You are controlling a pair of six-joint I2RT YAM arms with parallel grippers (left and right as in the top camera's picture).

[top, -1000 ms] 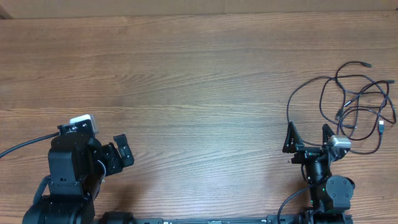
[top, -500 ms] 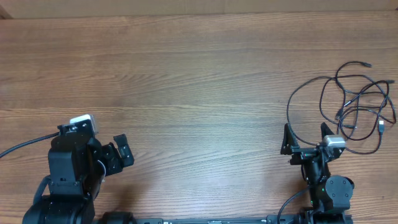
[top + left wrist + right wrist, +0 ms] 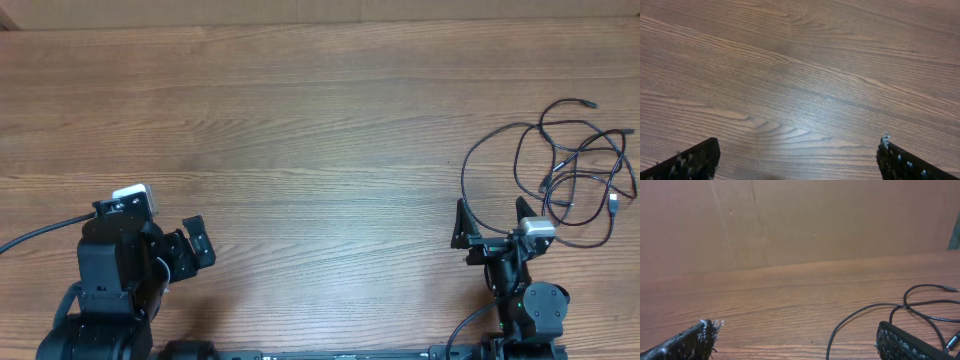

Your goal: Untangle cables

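Observation:
The cables (image 3: 575,165) are thin black cords with small plugs, lying in a loose tangle of loops on the wooden table at the right. One strand curves down toward my right gripper (image 3: 493,218), which is open and empty just below and left of the tangle. In the right wrist view a strand (image 3: 860,315) runs between the open fingers (image 3: 797,340), lying on the table. My left gripper (image 3: 197,240) is open and empty at the lower left, far from the cables. The left wrist view shows only bare wood between its fingertips (image 3: 799,157).
The wooden table (image 3: 300,130) spans the whole view. A brown cardboard wall (image 3: 790,220) stands along the table's far edge. The arm bases sit at the near edge, with a thick black wire (image 3: 35,238) leading off left.
My right gripper has barely moved. The cables and left arm have not moved.

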